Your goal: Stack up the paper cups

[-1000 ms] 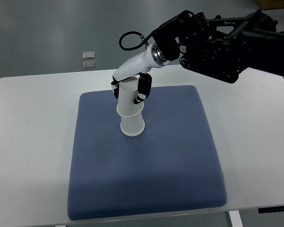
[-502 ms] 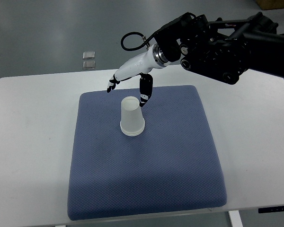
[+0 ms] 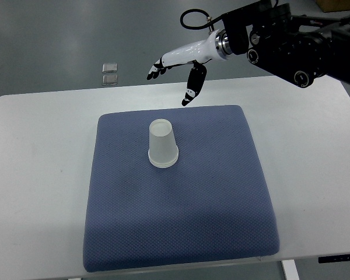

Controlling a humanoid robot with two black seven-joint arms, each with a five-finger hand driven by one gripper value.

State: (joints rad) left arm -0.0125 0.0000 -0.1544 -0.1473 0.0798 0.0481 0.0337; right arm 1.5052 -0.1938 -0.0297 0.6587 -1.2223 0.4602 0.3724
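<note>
Top view: the paper cups (image 3: 163, 144) stand nested as one inverted stack on the blue pad (image 3: 181, 227), a little toward 11 o'clock from the pad's middle, wide rim down and touching the fabric, nothing gripping them. The right hand (image 3: 181, 67) hangs in the air toward 1 o'clock from the stack, well apart from it, above the pad's far edge; its fingers (image 3: 156, 69) are spread and relaxed, thumb hanging down, grasping nothing. The left arm does not show. The white table (image 3: 35, 175) carries the pad, and two small clear squares (image 3: 109, 74) lie on the floor at about 11 o'clock beyond it.

The stack stands upright but is light and tall on soft cloth. I judge that a dangling thumb or forearm passing low over it could tip it, and a bump to the table could do the same.
</note>
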